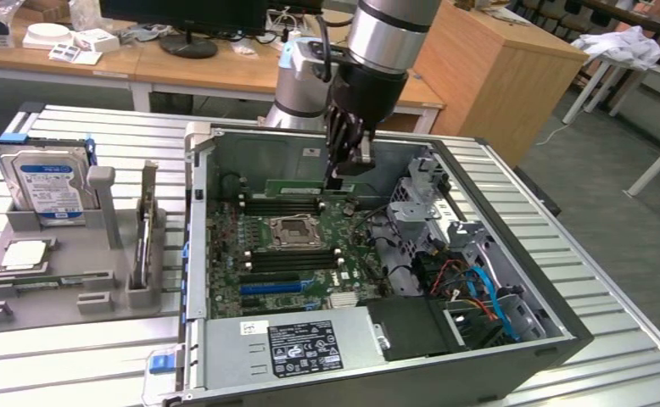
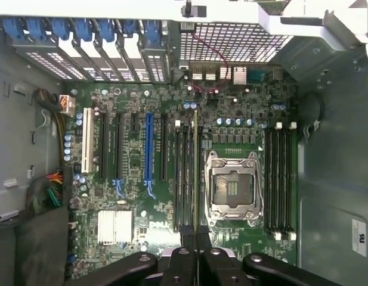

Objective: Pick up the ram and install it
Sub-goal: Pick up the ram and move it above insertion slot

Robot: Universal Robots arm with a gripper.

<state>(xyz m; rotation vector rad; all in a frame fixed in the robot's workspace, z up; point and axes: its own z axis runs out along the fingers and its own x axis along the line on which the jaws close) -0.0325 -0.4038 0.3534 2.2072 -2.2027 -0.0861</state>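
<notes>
The arm is lowered from above into the open computer case [image 1: 556, 339], which is laid on its side on the ribbed metal tabletop [image 1: 81, 356]. The tool [image 1: 342, 180] is closed narrowly on the ram [image 1: 299, 184], a thin green stick that is gripped at one of its ends. In the exterior view the ram is held level, with its long side running toward the exterior view's left, above the near group of memory slots [image 1: 290, 203] beside the CPU socket [image 1: 290, 229].

In the wrist view the ram [image 2: 195, 167] is seen edge-on as a thin line that comes out from between the two dark fingers of the tool [image 2: 195, 235]. It is lined up with the length of the memory slots [image 2: 182, 173], at the slot that is nearest to the CPU socket [image 2: 232, 187]. It is not yet pushed into the slot and is only held above it. A second group of slots [image 2: 279, 179] is seen on the other side of the socket, and no stick is placed in them. The green motherboard [image 2: 130, 167] is crossed by a long blue slot [image 2: 149, 149].

Outside the case, at the exterior view's left, a grey holder [image 1: 47, 292] is placed on the tabletop. A second ram stick [image 1: 146, 229] is placed in this holder, at its near part. A hard drive [image 1: 47, 182] with a blue label is stood upright at the far part of the holder, and a square silver CPU chip [image 1: 25, 254] is laid flat in front of it.
</notes>
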